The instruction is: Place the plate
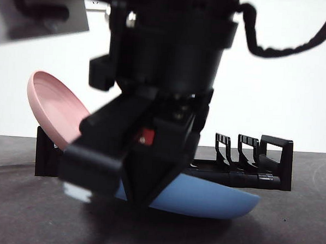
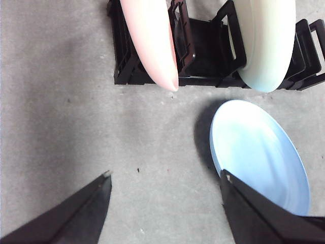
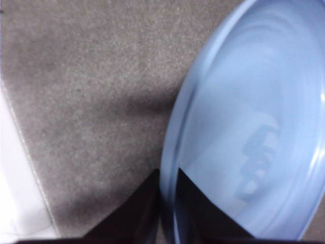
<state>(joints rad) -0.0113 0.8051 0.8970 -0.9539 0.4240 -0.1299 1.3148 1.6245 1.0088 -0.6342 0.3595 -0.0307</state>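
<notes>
**Blue plate gripped at its rim, in front of the rack**

On the grey tabletop, toward its far edge, stands a black plastic dish rack (image 2: 203,51) with upright dividers. Taken from the left in the front view, its first slot holds a round pink plastic plate (image 1: 54,108), leaning back on edge against a divider so that it stays upright. In the left wrist view a pale green-white plate (image 2: 264,43) stands in a slot further along the same rack, for the same reason. The front view shows further dividers on the right with nothing between them.

In front of the rack lies the task's item, a round light-blue plastic plate (image 1: 208,198). It is tilted, one side raised and the other low at the tabletop, apart from the rack and in none of its slots.

The right gripper (image 3: 167,203) has its two jaws closed to a narrow gap on the blue plate's rim, one jaw inside the bowl and one outside. In my judgement this edge grip is chosen so the plate can be lowered flat onto the tabletop.

The left gripper (image 2: 165,178) hangs partly open above bare tabletop just beside the blue plate, holding nothing; it appears to be waiting.

Finding: placement not yet done; the plate has yet to be set flat on the tabletop and let go.
</notes>
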